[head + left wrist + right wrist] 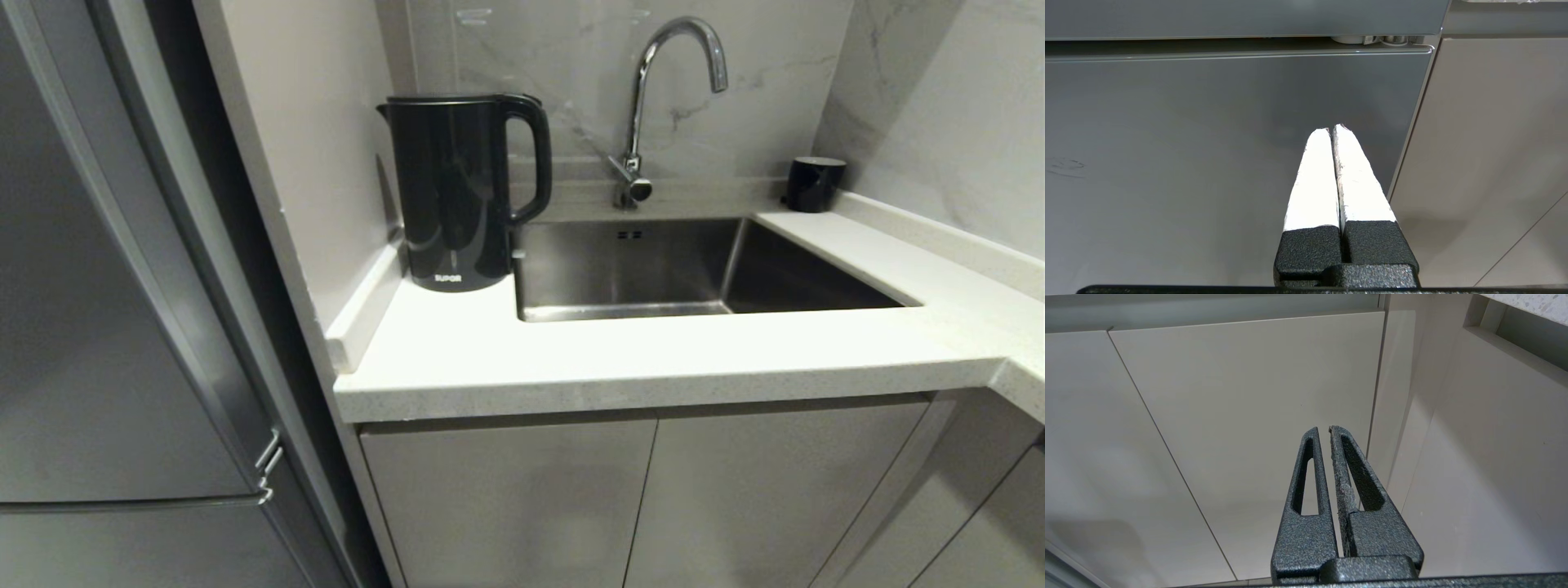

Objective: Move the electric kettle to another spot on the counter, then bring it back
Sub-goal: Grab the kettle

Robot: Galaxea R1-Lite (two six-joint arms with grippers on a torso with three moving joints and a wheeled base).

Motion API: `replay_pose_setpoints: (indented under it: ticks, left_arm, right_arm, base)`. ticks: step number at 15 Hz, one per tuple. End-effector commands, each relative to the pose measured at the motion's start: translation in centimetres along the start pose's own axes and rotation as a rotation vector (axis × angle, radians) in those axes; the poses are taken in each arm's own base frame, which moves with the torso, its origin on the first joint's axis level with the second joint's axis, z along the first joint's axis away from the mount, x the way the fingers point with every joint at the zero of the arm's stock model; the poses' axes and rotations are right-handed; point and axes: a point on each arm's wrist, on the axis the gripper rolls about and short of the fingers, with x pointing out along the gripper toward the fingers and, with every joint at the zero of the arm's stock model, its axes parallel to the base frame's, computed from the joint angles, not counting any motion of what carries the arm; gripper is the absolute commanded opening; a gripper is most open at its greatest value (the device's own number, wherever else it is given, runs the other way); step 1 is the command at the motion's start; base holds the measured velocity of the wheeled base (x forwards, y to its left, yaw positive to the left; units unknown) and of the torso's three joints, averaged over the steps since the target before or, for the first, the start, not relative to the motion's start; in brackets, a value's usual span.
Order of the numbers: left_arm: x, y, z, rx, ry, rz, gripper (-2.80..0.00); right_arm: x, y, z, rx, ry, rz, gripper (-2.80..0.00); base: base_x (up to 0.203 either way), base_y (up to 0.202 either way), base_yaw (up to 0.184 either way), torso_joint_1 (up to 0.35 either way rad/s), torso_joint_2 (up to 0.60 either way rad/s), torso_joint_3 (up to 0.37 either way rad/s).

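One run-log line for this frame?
kettle: upright, counter left of sink | left hand: shut, empty | right hand: shut, empty

Only one text could be read: white "SUPOR" lettering stood low on the black electric kettle [457, 192], near its base.

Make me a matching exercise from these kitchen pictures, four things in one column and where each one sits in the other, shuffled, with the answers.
Things:
1. tall glossy black electric kettle
2. small squat black cup
3. curved chrome tap
4. left gripper

Places:
A. back right corner of the white speckled counter
B. low, shut, facing the grey fridge door
C. counter's left end, beside the steel sink
D. behind the sink, at the wall

Pairs: 1-C, 2-A, 3-D, 4-B
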Motion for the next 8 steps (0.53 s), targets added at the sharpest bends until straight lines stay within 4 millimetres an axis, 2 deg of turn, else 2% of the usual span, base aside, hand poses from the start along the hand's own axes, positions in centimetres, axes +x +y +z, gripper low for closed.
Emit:
replay_pose_setpoints:
  ticks: [1,8]
  left_arm:
    - [0.00,0.00,0.00,0.000,-0.001,0.000,-2.80]
    - [0.00,0.00,0.00,0.000,-0.001,0.000,-2.80]
  right_arm:
    - [0.01,0.00,0.00,0.000,0.002,0.001,-2.80]
    - [0.00,0.00,0.00,0.000,0.001,0.001,-2.80]
  base:
    - [0.000,0.000,0.000,0.000,0.00,0.000]
    - [0.000,0.000,0.000,0.000,0.00,0.000]
